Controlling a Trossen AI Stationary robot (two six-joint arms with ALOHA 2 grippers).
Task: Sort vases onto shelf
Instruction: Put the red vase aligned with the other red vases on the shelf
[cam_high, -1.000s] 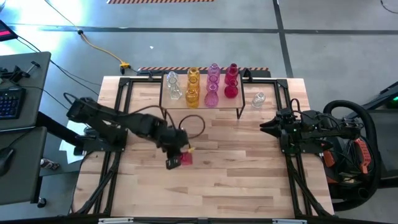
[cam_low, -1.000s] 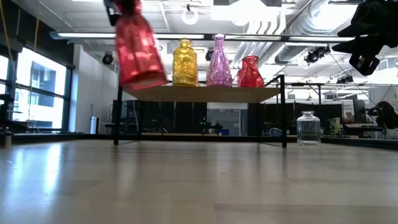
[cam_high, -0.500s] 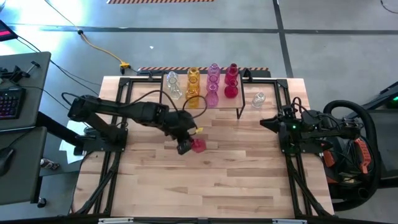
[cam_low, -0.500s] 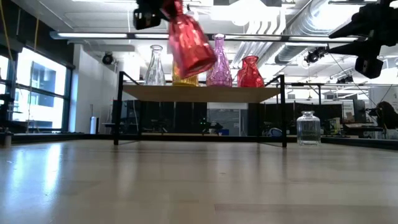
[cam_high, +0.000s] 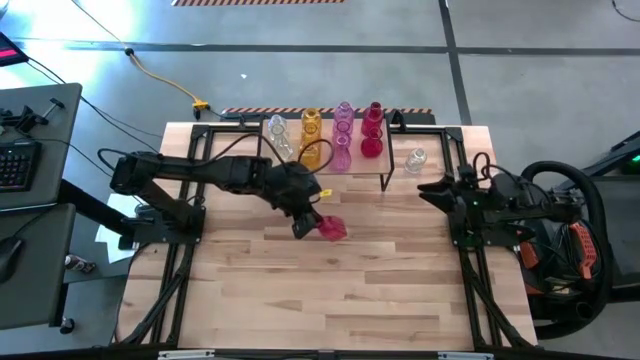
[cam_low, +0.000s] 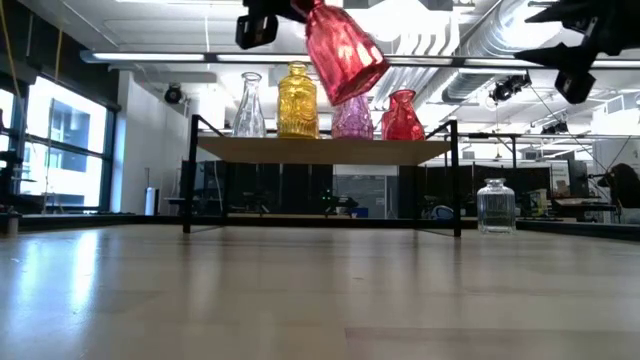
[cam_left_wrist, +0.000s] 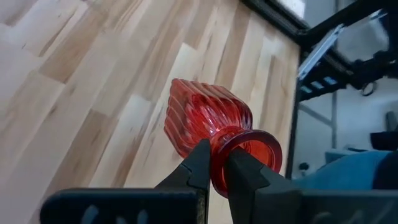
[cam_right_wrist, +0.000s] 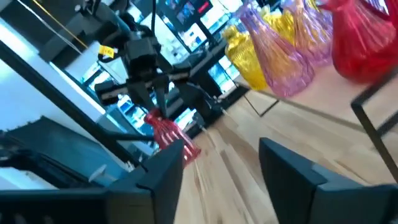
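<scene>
The left gripper (cam_high: 305, 222) pinches a ribbed red glass vase (cam_high: 331, 228) by its neck, tilted above mid-bench; its body partly hides the shelf's (cam_low: 320, 150) pink vase. The right gripper's (cam_high: 428, 189) fingers stand apart, empty.

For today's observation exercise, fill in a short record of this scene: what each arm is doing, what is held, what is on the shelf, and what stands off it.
left gripper: fingers shut on the neck of the red vase, carried tilted above the table
right gripper: fingers open, holding nothing, at the table's right side
shelf: holds clear, amber, pink and red vases in rows
clear vase: stands on the table, right of the shelf
</scene>
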